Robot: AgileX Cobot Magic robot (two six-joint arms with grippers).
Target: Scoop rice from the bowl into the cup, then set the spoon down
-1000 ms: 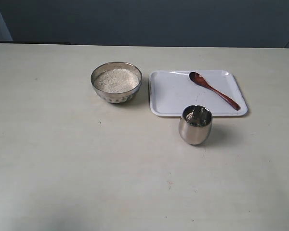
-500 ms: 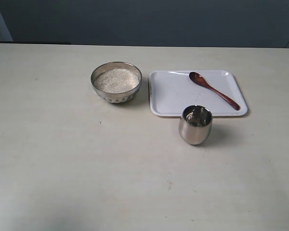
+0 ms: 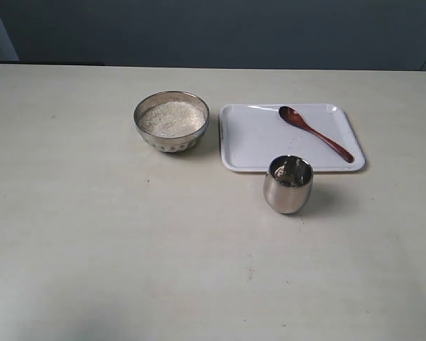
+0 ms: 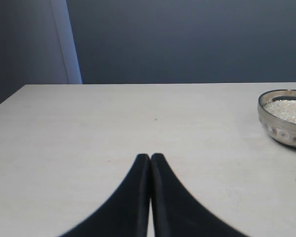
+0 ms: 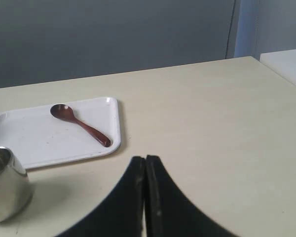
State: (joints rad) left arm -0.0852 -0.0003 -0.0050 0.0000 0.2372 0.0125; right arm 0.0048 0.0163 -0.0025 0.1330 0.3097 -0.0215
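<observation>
The steel bowl (image 3: pixel 171 121) holds a heap of white rice (image 3: pixel 172 118) and stands left of a white tray (image 3: pixel 259 142). On the tray lies the dark wooden spoon (image 3: pixel 316 133), head toward the back. The steel cup (image 3: pixel 288 185) stands upright in front of the tray. Neither arm shows in the exterior view. My left gripper (image 4: pixel 150 157) is shut and holds nothing, with the bowl (image 4: pixel 284 116) and its rice (image 4: pixel 289 110) well off to one side. My right gripper (image 5: pixel 145 159) is shut with nothing in it, apart from the tray (image 5: pixel 29 138), the spoon (image 5: pixel 80 125) and the cup (image 5: pixel 5 182).
The pale table (image 3: pixel 128 249) spreads wide around the objects. A dark wall runs behind its far edge. In the right wrist view a second white surface (image 5: pixel 288 61) sits beyond the table's corner.
</observation>
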